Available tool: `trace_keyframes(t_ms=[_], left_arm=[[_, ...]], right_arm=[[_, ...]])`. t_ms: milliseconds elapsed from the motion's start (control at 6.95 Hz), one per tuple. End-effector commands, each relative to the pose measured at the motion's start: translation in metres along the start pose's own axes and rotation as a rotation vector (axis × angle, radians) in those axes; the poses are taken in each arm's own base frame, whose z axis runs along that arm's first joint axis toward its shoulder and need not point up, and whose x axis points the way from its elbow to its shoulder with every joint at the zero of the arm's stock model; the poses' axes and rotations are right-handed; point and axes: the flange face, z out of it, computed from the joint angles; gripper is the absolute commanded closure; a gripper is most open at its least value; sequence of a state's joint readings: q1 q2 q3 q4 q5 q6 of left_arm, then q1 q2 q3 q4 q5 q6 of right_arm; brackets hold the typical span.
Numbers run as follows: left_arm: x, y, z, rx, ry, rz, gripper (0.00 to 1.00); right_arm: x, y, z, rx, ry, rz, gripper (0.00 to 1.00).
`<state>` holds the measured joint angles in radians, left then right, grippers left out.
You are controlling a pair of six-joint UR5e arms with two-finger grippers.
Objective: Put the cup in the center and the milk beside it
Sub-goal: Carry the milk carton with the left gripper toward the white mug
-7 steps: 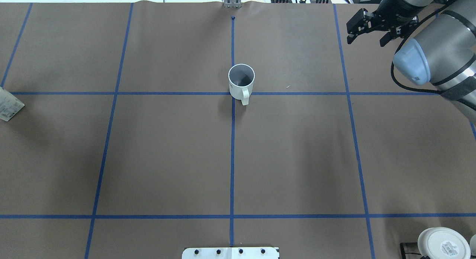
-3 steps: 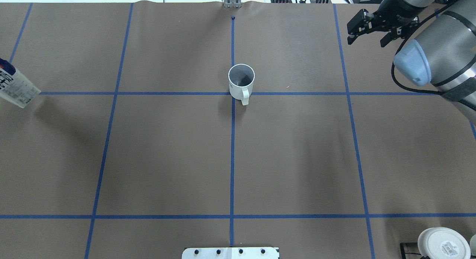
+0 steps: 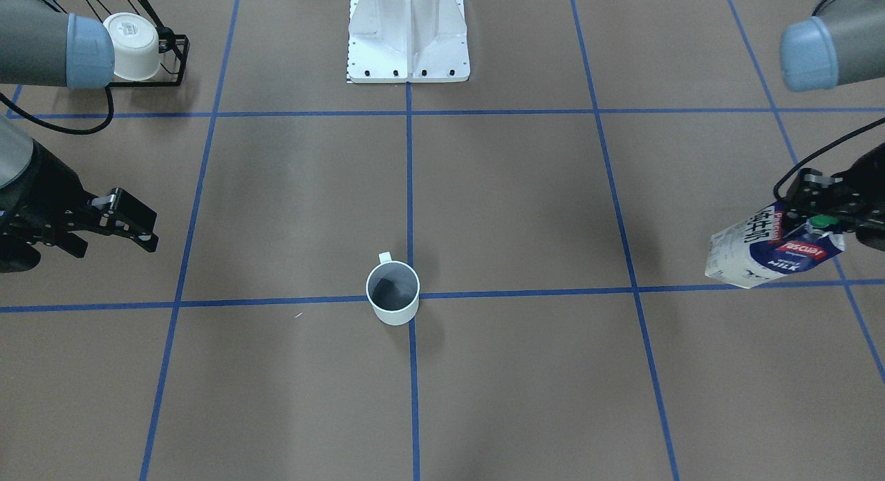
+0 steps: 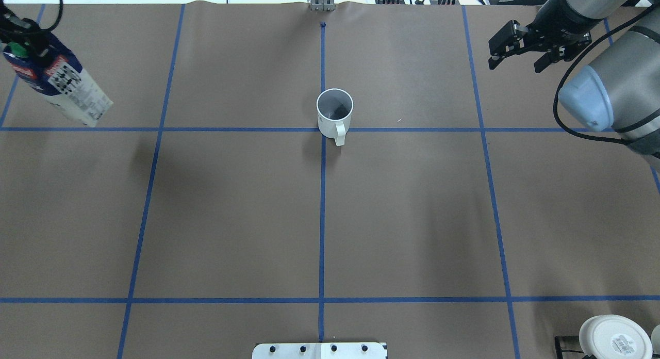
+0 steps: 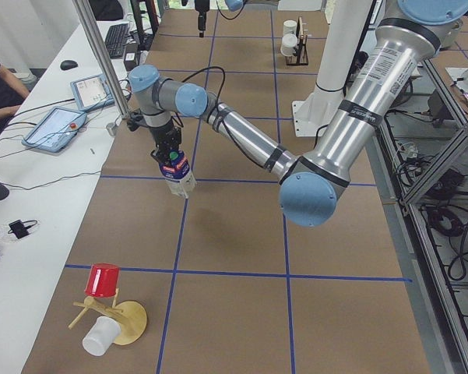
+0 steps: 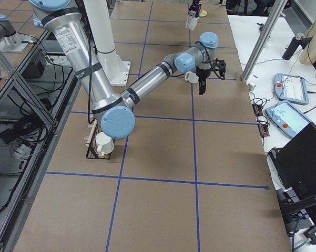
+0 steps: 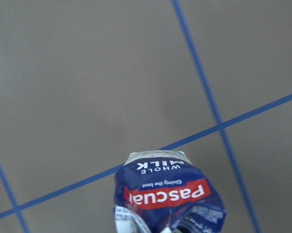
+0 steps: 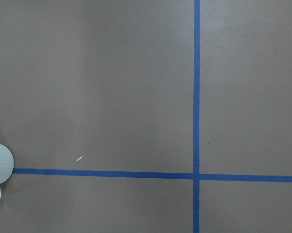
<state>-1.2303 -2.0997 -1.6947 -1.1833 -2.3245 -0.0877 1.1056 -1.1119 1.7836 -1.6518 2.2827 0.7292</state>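
The cup point(image 4: 334, 114) is a small white mug with a dark inside. It stands upright on the crossing of blue tape lines at the table's middle, handle toward the robot, and also shows in the front view point(image 3: 393, 294). My left gripper point(image 4: 19, 42) is shut on the top of the milk point(image 4: 64, 88), a navy and white carton with a green cap. It hangs tilted above the table's far left, well apart from the cup point(image 3: 771, 249) point(image 7: 167, 194). My right gripper point(image 4: 518, 62) is open and empty, in the air at the far right point(image 3: 114, 246).
Brown paper with a blue tape grid point(image 4: 154, 129) covers the table. A black rack holds a white cup with a label on its base point(image 4: 613, 338) at the near right corner. A wooden stand with a red cup point(image 5: 103, 279) sits at the left end. The white robot base point(image 3: 408, 32) stands at the near middle edge.
My left gripper has carried the milk in from the left edge, toward the far side and to the right. My right gripper has drifted slightly to the right, still open. The cup has not moved.
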Motion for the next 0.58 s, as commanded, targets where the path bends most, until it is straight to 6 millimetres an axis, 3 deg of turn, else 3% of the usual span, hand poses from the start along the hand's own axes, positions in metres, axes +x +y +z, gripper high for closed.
trace_keyframes(t_ms=[0,144,432], left_arm=[[0.132,-0.036,0.007,-0.008,0.046,-0.133,1.00],[0.174,-0.042,0.018,-0.010,0.070,-0.171,1.00],[0.227,-0.064,0.047,0.056,0.109,-0.250,1.00]], right_arm=[[0.007,0.008,0.000,-0.003,0.001,0.003,0.00],[0.008,0.009,0.000,-0.003,0.001,0.003,0.00],[0.013,0.016,-0.001,-0.004,0.000,0.003,0.00]])
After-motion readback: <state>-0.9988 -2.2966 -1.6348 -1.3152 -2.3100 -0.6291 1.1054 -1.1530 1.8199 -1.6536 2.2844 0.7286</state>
